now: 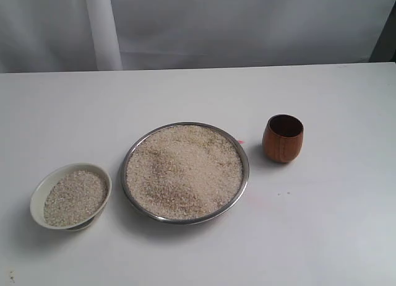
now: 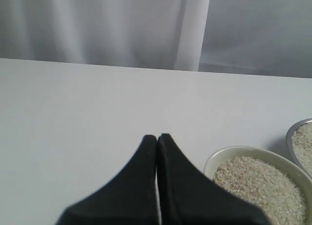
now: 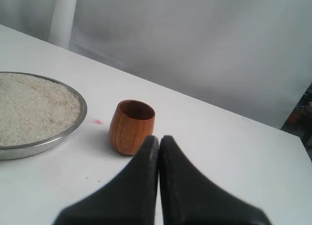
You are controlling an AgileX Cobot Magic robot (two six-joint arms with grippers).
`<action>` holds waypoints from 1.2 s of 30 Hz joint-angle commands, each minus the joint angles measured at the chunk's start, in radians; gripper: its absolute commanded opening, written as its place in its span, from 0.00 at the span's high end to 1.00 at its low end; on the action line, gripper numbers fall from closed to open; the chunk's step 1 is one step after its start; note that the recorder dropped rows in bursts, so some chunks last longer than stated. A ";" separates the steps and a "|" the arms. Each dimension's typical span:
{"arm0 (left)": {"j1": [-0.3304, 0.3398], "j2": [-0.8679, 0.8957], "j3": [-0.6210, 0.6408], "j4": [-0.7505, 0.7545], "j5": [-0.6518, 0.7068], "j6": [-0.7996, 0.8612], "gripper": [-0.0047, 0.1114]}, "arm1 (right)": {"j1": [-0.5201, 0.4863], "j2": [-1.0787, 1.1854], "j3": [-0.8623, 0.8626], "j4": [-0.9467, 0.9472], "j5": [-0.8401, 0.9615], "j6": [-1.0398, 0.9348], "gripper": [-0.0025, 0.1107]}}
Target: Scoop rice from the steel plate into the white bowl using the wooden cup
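One step is coming first, by my judgement: getting hold of the small barrel-shaped cup of reddish-brown wood [image 1: 283, 138]. It is standing upright and empty on the white table [image 1: 322, 236], near the right side of the wide, shallow, shiny steel plate [image 1: 123, 174] but not touching it. The plate is lying in the middle, filled with small off-white rice grains [image 1: 184, 171]. The small cream-white ceramic bowl [image 1: 46, 179] is sitting just beside the plate's left side and is already holding some rice.

To do this well, the right arm should be doing the picking, since the cup is on its side. The jaws should be opening wider than the cup's belly before closing in. Gripping from the side around the widest part would be leaving the mouth free for scooping. Smooth, rounded wood is probably prone to slipping, so a centred, firm hold seems wise. The approach should also be keeping clear of the plate's rim.

The right gripper [image 3: 159, 137] is pointing toward the cup with its black fingers pressed together, holding nothing and apart from the cup. The left gripper [image 2: 157, 136] is likewise closed and empty, hovering above bare table near the bowl. Neither is showing in the exterior view.
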 commanded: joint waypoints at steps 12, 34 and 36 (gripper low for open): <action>-0.006 0.000 0.001 0.003 -0.008 0.000 0.96 | -0.005 -0.006 0.003 0.000 0.002 0.001 0.98; -0.006 0.000 0.001 0.003 -0.008 0.000 0.96 | -0.005 -0.006 0.003 0.295 -0.329 0.030 0.98; -0.006 0.000 0.001 0.003 -0.008 0.000 0.96 | -0.005 -0.006 0.003 0.274 -0.324 0.030 0.98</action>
